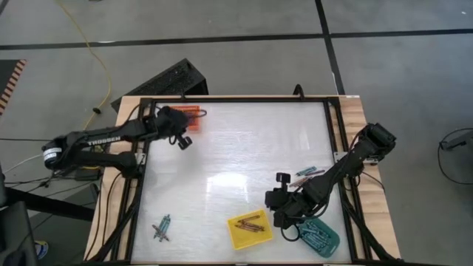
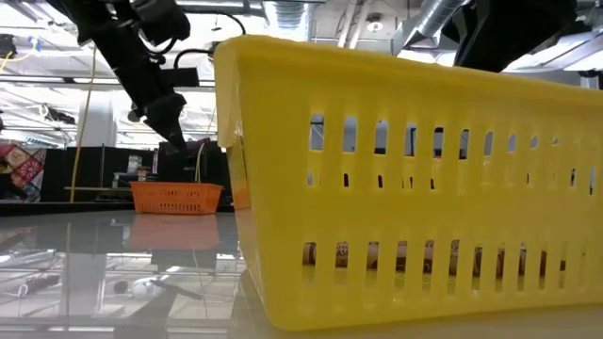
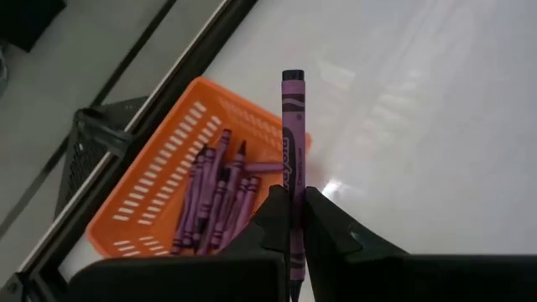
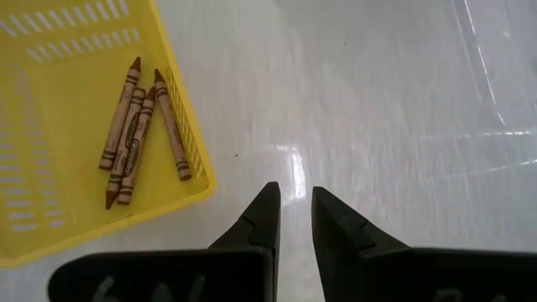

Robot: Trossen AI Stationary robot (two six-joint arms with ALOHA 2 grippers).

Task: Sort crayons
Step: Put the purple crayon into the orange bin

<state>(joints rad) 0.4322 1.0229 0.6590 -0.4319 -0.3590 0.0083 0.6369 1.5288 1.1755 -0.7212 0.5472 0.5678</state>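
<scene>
Left wrist view alone shows left tool (image 3: 292,220) clamping a purple crayon (image 3: 292,143); right tool (image 4: 294,220) empty, slightly parted.

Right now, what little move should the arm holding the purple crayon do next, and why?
Probably carry it a bit farther over the orange tray and then let go. The left gripper has its jaws shut on a purple crayon, and it sits just beside the tray, which already holds other purple crayons. The right gripper is empty beside the yellow tray.

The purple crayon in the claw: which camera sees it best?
The left wrist view: the thin purple wax crayon fills the middle, pinched by the left claw. The high and low views do not show it clearly; the right wrist view misses it.
</scene>
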